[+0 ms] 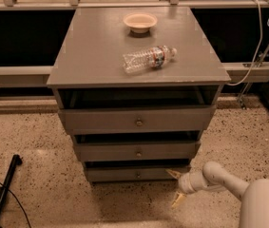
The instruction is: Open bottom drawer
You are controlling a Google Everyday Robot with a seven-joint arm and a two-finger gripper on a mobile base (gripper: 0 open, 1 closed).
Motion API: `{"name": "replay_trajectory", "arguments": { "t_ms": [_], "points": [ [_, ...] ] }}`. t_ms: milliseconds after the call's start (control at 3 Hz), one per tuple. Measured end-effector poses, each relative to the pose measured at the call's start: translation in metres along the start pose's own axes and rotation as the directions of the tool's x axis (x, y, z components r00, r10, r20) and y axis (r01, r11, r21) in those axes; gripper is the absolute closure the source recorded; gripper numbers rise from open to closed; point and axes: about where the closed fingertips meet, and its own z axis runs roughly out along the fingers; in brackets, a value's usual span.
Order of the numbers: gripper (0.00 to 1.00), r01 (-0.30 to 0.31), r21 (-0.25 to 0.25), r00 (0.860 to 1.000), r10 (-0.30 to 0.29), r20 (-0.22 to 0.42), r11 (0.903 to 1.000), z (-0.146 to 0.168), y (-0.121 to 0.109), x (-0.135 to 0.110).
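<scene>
So the gripper is way down low, right by the floor, off the front right corner of the cabinet. Its two pale fingers are spread apart with nothing between them, one pointing up toward the cabinet and the other down at the floor. The white arm comes in from the bottom right.

The bottom drawer is just to the left of the gripper, the lowest of the three grey fronts, sitting just above the floor. The upper finger is right by the drawer's right end; can't tell whether it's actually touching. The drawer's little round knob is further left, in the middle of the front, clear of the gripper.

Above that are the middle drawer and the top drawer, each with its own knob. On the grey surface up top there's a plastic water bottle lying on its side and a small bowl behind it. The floor is speckled.
</scene>
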Motion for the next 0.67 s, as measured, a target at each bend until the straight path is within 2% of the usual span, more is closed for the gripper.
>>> {"name": "replay_trajectory", "arguments": {
  "t_ms": [333,667],
  "points": [
    [0.00,0.022,0.067,1.000,-0.022,-0.007,0.9975,0.011,-0.024,0.015],
    [0.00,0.032,0.125,0.999,-0.027,-0.042,0.9916,0.021,-0.047,0.023]
  ]
}}
